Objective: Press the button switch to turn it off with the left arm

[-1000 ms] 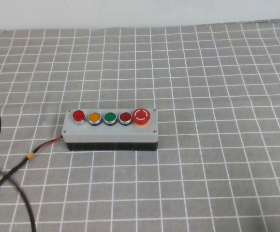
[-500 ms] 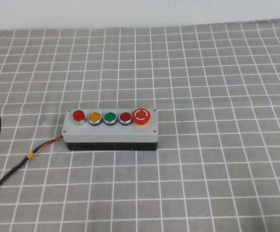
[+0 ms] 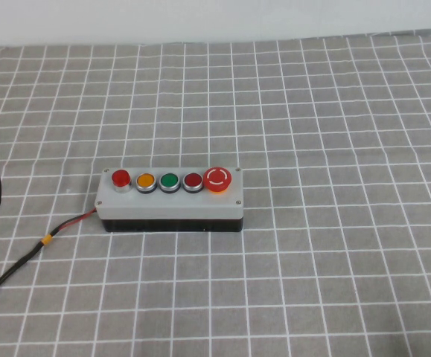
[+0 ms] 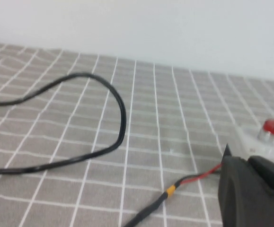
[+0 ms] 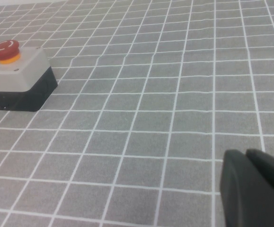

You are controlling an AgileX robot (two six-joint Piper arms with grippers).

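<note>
Roughly at the middle of the tabletop (image 3: 334, 111), which is covered by a grey cloth with a white grid, sits the grey box (image 3: 170, 199) on its black base, its long side running parallel to the near edge. Five buttons stand in a row along its top. The button switch (image 3: 120, 178), a small raised bright-red dome, is the end one toward the left edge; next to it come an amber button (image 3: 145, 180), a green button (image 3: 169, 180), a darker flat red button (image 3: 193, 180), and the large red mushroom button (image 3: 218, 178) at the end toward the right edge. A red wire (image 3: 74, 222) leaves the left end of the box and joins a black cable (image 3: 10, 277) that runs toward the near left corner.

Neither arm shows in the high view. The left gripper (image 4: 250, 194) appears only in its wrist view as a dark mass hanging above the cloth, well apart from the button switch (image 4: 273, 127), with the red wire between them; whether its fingers are wide or narrow cannot be told. The right gripper (image 5: 252, 189) likewise hangs over bare cloth, well apart from the box's mushroom end, and its fingers cannot be judged either.
</note>
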